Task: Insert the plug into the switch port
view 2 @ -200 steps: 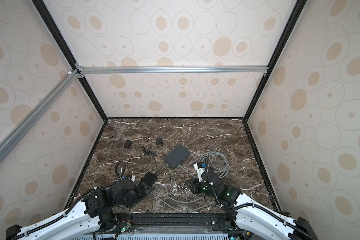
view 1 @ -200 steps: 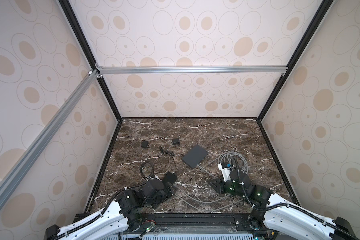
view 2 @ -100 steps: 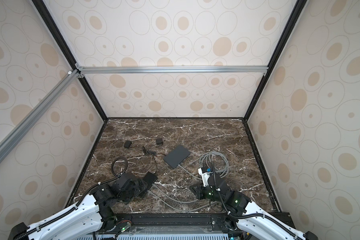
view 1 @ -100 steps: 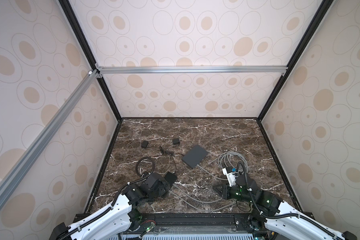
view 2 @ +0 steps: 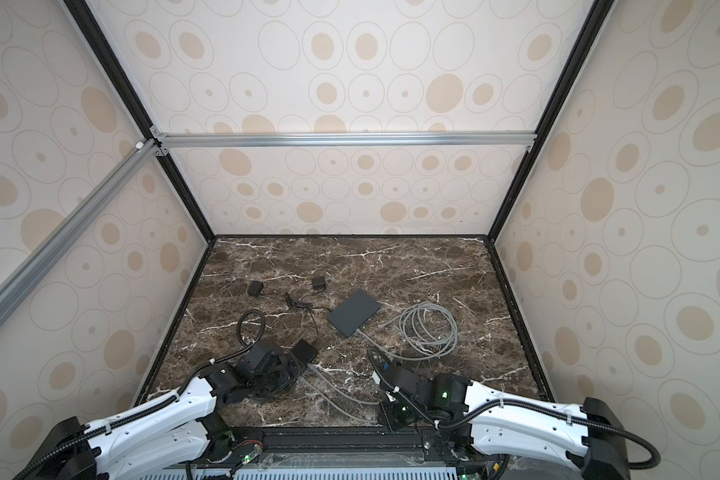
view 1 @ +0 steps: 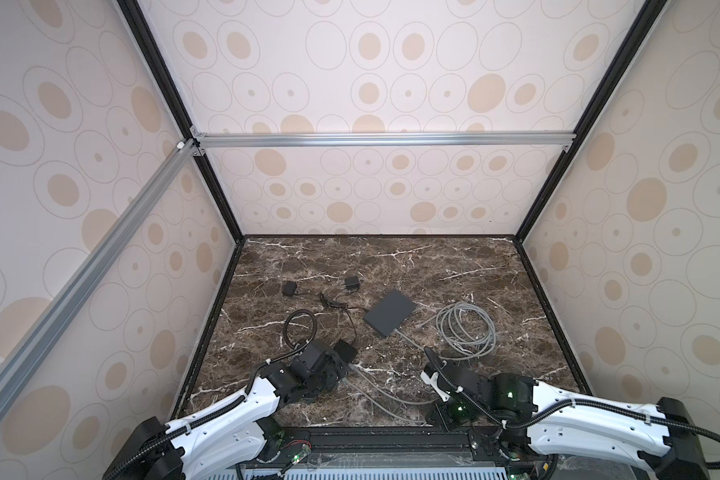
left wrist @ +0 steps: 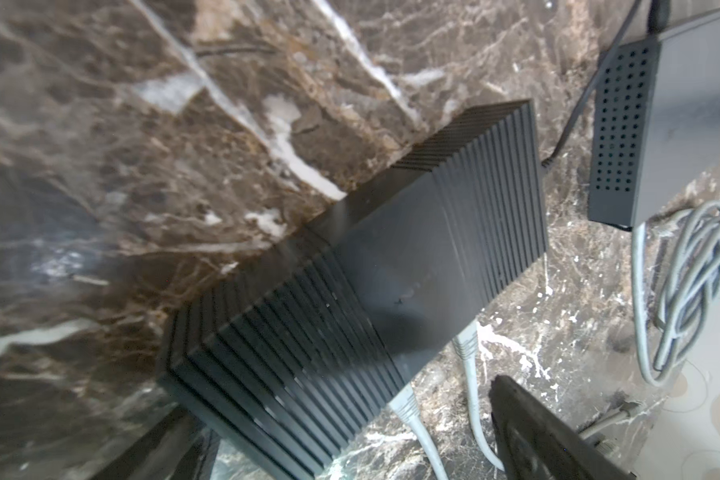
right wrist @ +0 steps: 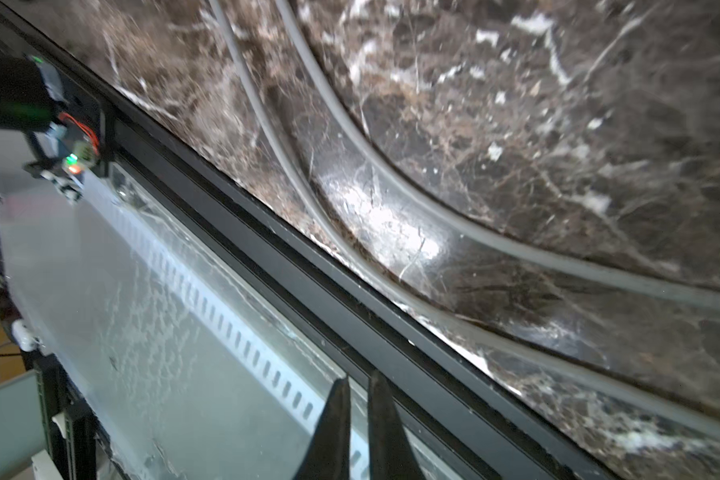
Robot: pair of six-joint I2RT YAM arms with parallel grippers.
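Note:
The switch (view 1: 346,351) (view 2: 306,350) is a small black ribbed box (left wrist: 391,266) at the front left of the marble floor in both top views. Two grey plugs (left wrist: 406,401) (left wrist: 466,345) sit in its near side, and their cables (view 1: 391,399) (right wrist: 391,166) run along the front edge. My left gripper (left wrist: 341,395) is open, with one finger (left wrist: 537,436) on each side of the switch's near end. Over the front rail, my right gripper (right wrist: 358,376) is shut with nothing in it. In the top views its wrist (view 1: 466,386) hides the fingertips.
A flat grey box (view 1: 389,311) (left wrist: 661,124) with a perforated side lies mid-floor with a black and a grey cable in it. A grey cable coil (view 1: 468,328) lies to its right, with a loose plug end (left wrist: 624,409). Two small black adapters (view 1: 288,288) (view 1: 352,282) lie further back. The black front rail (right wrist: 308,270) borders the floor.
My right arm has pulled back from near the coil toward the front edge, and its jaws have shut. The left gripper has edged forward around the switch and stayed open.

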